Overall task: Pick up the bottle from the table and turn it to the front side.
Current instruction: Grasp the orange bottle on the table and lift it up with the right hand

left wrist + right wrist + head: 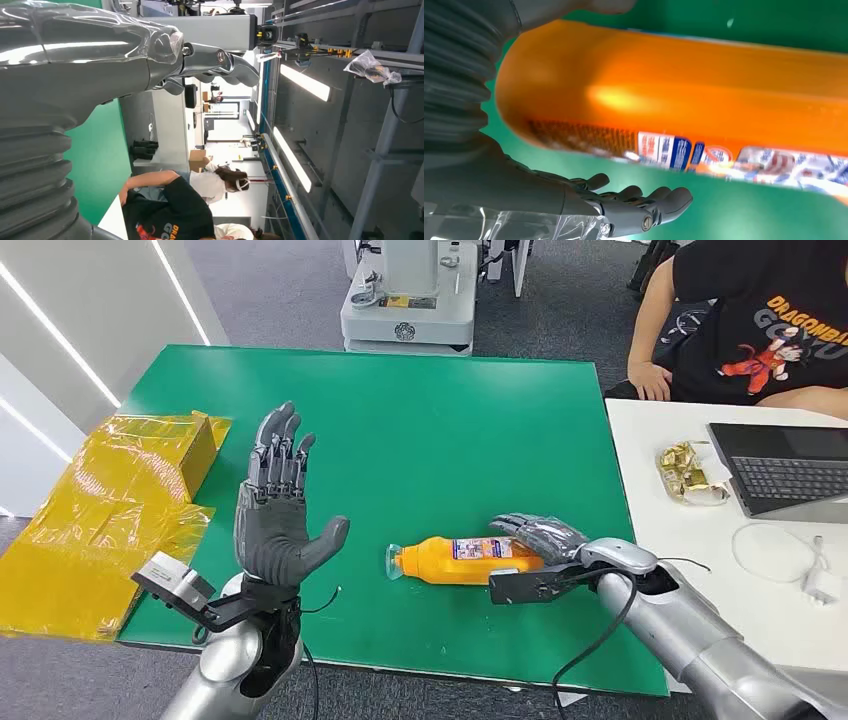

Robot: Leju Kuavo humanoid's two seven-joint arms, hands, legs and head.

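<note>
Near the front edge of the green bench: the orange plastic bottle [463,560] with a printed label lies on its side on the green bench [400,430], neck toward the left hand, base toward the right hand.
Right hand: the right hand [537,548] sits at the bottle's base end, its dark fingers [520,529] stretched along the far side of the body; the right wrist view shows the fingers [644,200] spread along one side of the bottle [704,95] with green showing between them and it, so they look apart and not yet clamped.
Left hand: the left hand [278,505] is raised beside the bottle's neck end, palm upright, fingers straight and apart, holding nothing.
Progress: by my reading the reach is done, the grasp is only forming; lifting and turning the label to the front are still to do.
Label: part of it faces up in the head view; which side counts as front I cannot tell.
Edges: the bottle is near the bench's front edge, with the right forearm crossing the bench's right side edge.
Open room: bare green stretches well beyond the bottle toward the far edge, likely the safest space for lifting and turning.
Neighbours: crumpled yellow plastic wrap [110,510] lies beyond the left hand, well apart from the bottle; a white table [690,540] with a grey laptop [785,468] and a seated person [750,330] lie past the right hand.
</note>
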